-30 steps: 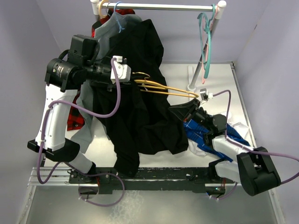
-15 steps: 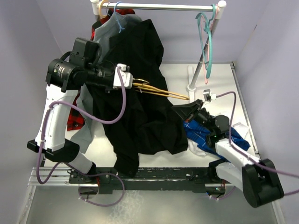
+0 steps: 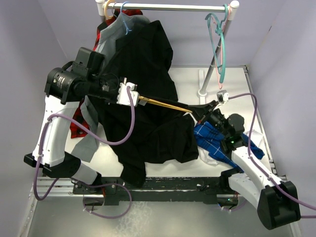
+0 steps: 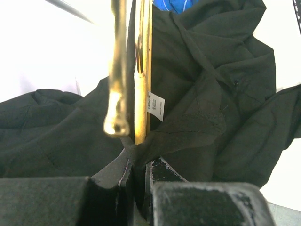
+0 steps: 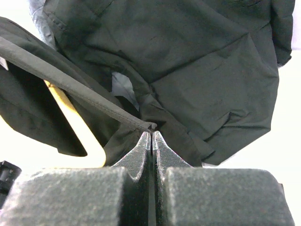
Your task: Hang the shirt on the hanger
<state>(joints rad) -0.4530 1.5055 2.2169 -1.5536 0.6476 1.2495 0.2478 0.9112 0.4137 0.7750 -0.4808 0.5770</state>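
The yellow-orange hanger (image 3: 165,104) lies nearly level over the black shirt (image 3: 148,136), which is draped across the middle of the table. My left gripper (image 3: 139,100) is shut on the hanger near its hook end. In the left wrist view the hanger (image 4: 141,94) runs up from the gripper (image 4: 138,162), with a fold of the shirt (image 4: 211,94) pressed against it. My right gripper (image 3: 197,112) is at the hanger's far tip, shut on the shirt's edge. In the right wrist view the gripper (image 5: 151,135) pinches a hem of the shirt (image 5: 202,70) beside the hanger's corner (image 5: 77,127).
A rail (image 3: 173,7) at the back carries a second black garment (image 3: 145,47), a grey shirt (image 3: 112,30), and teal (image 3: 219,54) and pink hangers. Its post (image 3: 210,81) stands back right. A blue-checked shirt (image 3: 215,143) lies under my right arm. A red plaid garment (image 3: 78,127) lies at the left.
My left gripper has lowered the hanger and moved it left and toward the front. My right gripper has moved to the hanger's tip, carrying the shirt's edge with it.
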